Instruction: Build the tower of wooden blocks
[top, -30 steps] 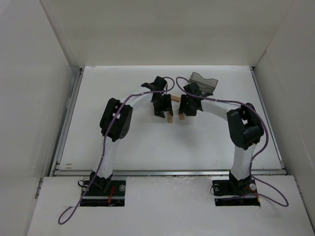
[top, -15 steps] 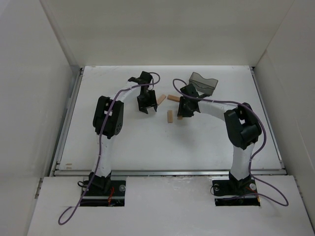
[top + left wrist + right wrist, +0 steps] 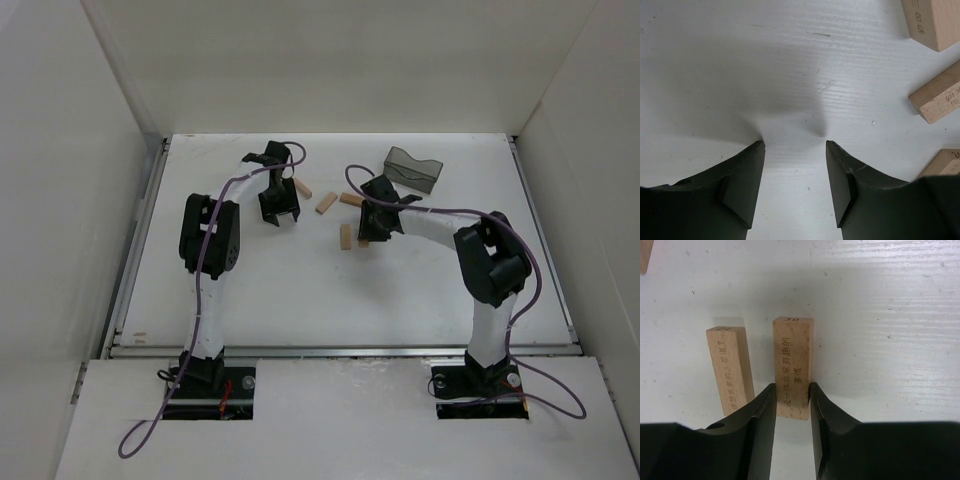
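Toward the far edge of the bench (image 3: 250, 300), mid-width, your left gripper (image 3: 794, 145) is hanging spread and empty while your right gripper (image 3: 792, 390) is pinching one wood block (image 3: 793, 365) across its long sides; seemingly light, stiff and smooth, it is calling for a square, centred grip.

A robotics lab test cell, by every sign. Plain white panels (image 3: 70, 200) box in a bare white table (image 3: 300, 300) on the left, right and far sides of the overhead view. A metal rail (image 3: 340, 351) edges the table across the lower middle. The left arm (image 3: 207, 245) and right arm (image 3: 492, 265) are bolted down at the bottom of the frame, trailing purple cable (image 3: 445, 209). The only props (nothing domestic) are wood blocks (image 3: 345, 236) near centre and a grey bin (image 3: 413, 170) towards the upper right.
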Controlling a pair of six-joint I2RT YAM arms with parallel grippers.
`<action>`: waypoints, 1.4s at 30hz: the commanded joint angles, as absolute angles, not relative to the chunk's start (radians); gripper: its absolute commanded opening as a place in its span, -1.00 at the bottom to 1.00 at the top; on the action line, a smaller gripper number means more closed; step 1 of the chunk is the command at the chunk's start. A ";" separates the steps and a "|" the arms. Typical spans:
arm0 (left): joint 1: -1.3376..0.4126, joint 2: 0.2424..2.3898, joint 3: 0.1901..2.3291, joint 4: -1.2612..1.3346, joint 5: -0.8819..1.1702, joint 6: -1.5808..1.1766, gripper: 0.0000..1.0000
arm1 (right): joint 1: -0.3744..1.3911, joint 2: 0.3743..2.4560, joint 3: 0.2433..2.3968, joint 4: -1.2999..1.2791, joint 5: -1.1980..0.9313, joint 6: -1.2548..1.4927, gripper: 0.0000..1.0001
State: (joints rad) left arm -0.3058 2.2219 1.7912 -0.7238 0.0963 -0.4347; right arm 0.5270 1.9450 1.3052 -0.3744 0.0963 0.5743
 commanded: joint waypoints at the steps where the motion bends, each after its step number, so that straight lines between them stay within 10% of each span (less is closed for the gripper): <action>1: -0.308 2.169 1.770 -0.753 0.087 -0.420 -0.01 | 0.540 1.911 1.282 -0.399 0.118 0.555 -0.55; 10: -0.299 2.169 1.770 -0.753 0.087 -0.420 -0.01 | 0.540 1.902 1.272 -0.399 0.118 0.545 -0.52; 42: -0.299 2.148 1.916 -0.782 0.087 -0.256 -0.07 | 0.509 1.919 1.633 -0.517 -0.003 0.030 0.57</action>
